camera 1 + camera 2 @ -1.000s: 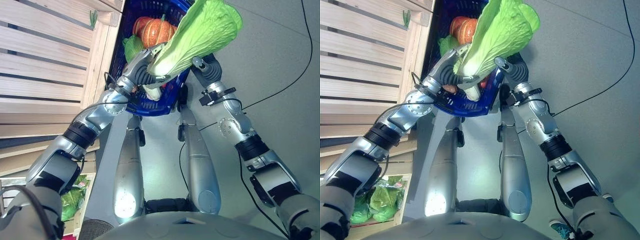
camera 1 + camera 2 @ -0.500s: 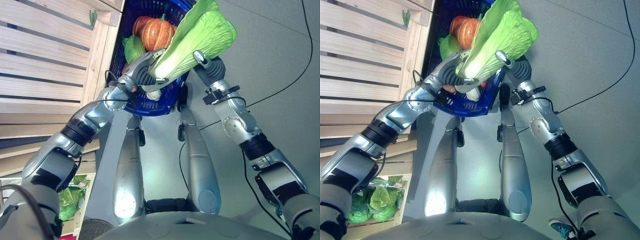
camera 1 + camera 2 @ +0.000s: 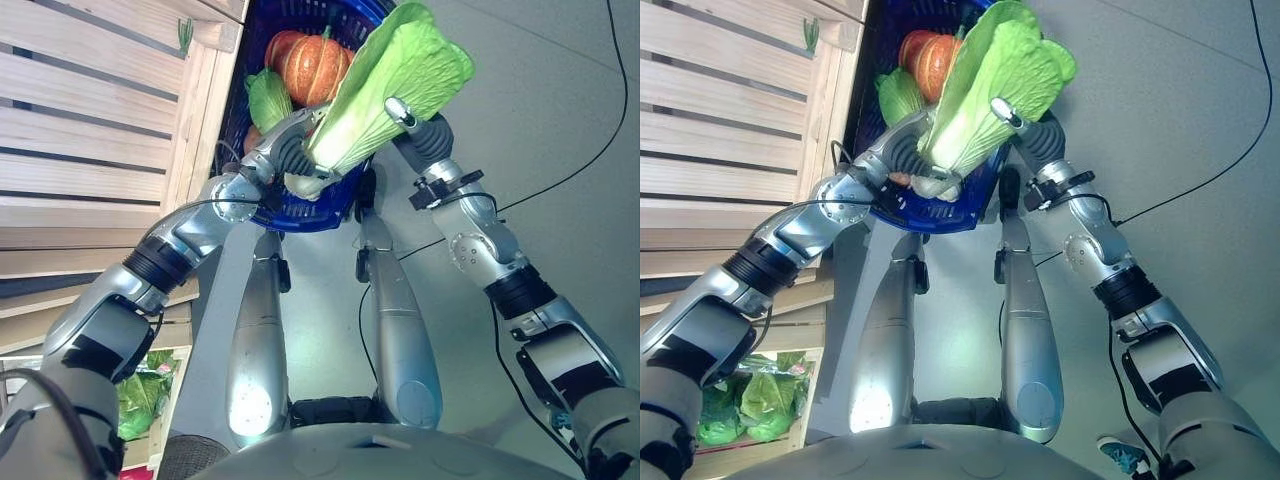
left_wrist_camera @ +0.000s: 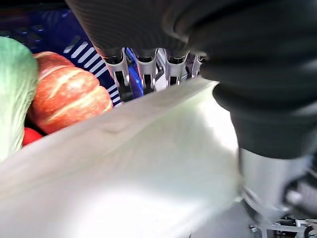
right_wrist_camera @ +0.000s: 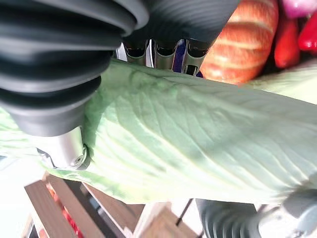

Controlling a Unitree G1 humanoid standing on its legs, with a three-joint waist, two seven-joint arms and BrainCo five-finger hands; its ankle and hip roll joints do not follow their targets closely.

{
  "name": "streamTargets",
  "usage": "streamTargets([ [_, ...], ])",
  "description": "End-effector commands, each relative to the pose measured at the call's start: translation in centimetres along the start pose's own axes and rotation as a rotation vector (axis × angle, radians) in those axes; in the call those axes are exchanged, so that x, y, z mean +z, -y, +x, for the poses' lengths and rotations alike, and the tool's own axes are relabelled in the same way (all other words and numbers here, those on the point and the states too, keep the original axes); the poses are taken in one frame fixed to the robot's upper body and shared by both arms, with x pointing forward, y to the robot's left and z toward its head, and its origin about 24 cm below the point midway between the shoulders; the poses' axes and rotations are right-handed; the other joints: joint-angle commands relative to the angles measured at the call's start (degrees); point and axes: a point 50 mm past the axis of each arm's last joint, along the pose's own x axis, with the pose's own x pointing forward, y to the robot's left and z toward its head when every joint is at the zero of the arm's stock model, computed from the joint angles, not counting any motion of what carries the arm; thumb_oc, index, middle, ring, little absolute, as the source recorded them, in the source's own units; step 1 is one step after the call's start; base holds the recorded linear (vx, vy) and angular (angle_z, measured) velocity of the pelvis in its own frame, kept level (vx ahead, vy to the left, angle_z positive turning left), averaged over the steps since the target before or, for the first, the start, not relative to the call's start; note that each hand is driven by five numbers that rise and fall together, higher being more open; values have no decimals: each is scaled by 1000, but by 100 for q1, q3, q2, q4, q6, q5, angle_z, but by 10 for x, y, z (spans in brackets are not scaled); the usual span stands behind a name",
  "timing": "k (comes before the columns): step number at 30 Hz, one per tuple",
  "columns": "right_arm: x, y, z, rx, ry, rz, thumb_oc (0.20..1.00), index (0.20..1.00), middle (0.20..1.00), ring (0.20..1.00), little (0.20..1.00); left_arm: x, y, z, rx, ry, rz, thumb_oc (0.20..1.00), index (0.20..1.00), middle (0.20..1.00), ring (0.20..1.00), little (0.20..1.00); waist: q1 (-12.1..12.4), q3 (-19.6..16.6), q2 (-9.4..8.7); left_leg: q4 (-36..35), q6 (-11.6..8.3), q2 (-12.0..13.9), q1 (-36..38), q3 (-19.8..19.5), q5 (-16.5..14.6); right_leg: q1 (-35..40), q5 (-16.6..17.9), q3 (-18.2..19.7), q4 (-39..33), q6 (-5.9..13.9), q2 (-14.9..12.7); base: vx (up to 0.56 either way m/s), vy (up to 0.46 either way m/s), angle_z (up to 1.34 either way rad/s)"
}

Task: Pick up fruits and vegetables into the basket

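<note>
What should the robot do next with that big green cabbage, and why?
Probably lower it a little further into the blue basket before letting go. Both hands are curled round the cabbage, the left hand at its pale stem, the right hand on the leaves, and most of it sits above the rim, over the pumpkin. Released now, it could tip out.

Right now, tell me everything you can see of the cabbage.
The cabbage is a long head with a pale, whitish stalk end and crinkled, veined light-green leaves. It is held tilted above the blue basket, stalk end low over the near rim, leafy top pointing up and away. The left hand is curled round the stalk end and the right hand clasps the leafy part. Behind it in the basket lie an orange pumpkin and other produce.
</note>
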Motion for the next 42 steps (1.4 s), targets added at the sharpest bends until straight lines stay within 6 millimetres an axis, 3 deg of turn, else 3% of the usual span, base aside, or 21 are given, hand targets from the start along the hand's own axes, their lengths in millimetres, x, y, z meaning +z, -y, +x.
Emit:
streamTargets([
  [1,25,-39,7,198,171,46,200,200,200,200,200,11,2,-4,36,70,-42,1000,1000,1000,1000,1000,26,-185,66,-604,110,-266,9,168,387,286,-510,-382,326,442,198,0,0,0],
  [5,24,-39,5,192,179,48,200,200,200,200,200,13,-2,-7,151,96,-153,1000,1000,1000,1000,1000,43,-185,59,-609,111,-265,9,157,379,288,-528,-392,335,444,193,0,0,0],
  [13,20,-39,4,172,194,55,200,200,200,200,200,8,-21,-20,546,121,-449,1000,1000,1000,1000,1000,125,-185,32,-597,123,-305,10,69,366,302,-602,-408,383,416,219,1,-4,0],
  [22,20,-38,1,131,201,47,200,200,200,200,200,-14,-36,-40,852,7,-519,1000,1000,1000,1000,1000,169,-185,25,-528,126,-361,9,-3,332,306,-684,-443,458,350,230,5,-15,2],
  [32,21,-24,3,26,180,-40,200,200,200,200,200,-43,-49,-49,991,-158,-434,1000,1000,1000,1000,1000,130,-185,66,-439,88,-349,4,33,323,308,-767,-422,554,311,245,6,17,-1],
  [42,25,-9,9,-137,193,-131,200,200,200,200,200,-69,-41,-57,987,-295,-409,1000,1000,1000,1000,1000,116,-185,157,-385,71,-334,-26,60,330,251,-806,-394,633,286,246,6,25,-2],
])
